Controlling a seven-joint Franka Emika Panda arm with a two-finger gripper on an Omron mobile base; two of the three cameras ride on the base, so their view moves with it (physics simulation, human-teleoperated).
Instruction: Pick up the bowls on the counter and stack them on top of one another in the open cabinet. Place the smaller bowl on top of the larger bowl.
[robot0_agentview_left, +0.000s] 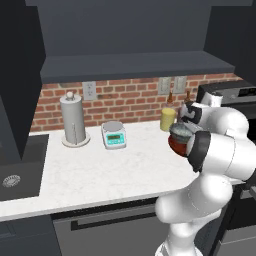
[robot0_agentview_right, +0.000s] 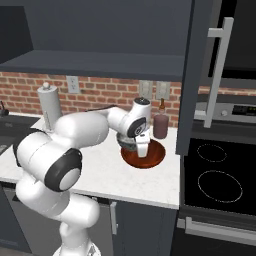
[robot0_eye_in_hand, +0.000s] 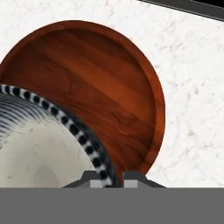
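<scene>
My gripper (robot0_agentview_right: 142, 145) is shut on the rim of the smaller bowl (robot0_eye_in_hand: 39, 144), dark outside and pale speckled inside; a fingertip sits on each side of the rim. The held bowl (robot0_agentview_right: 128, 141) hangs over the left part of the larger bowl (robot0_agentview_right: 150, 157), a wide red-brown dish (robot0_eye_in_hand: 100, 78) lying on the white counter (robot0_agentview_right: 110, 175). Whether the two bowls touch I cannot tell. In the left base view both bowls (robot0_agentview_left: 178, 131) peek out behind my forearm. The open cabinet (robot0_agentview_left: 135, 65) spans the wall above, its dark shelf floor bare.
A paper towel holder (robot0_agentview_left: 74, 120), a kitchen scale (robot0_agentview_left: 113, 134) and a yellow jar (robot0_agentview_left: 168, 119) stand along the brick wall. A brown bottle (robot0_agentview_right: 160, 125) is just behind the bowls. A tall dark panel (robot0_agentview_right: 189, 75) and the stove (robot0_agentview_right: 215, 175) lie right; a sink (robot0_agentview_left: 15, 175) left.
</scene>
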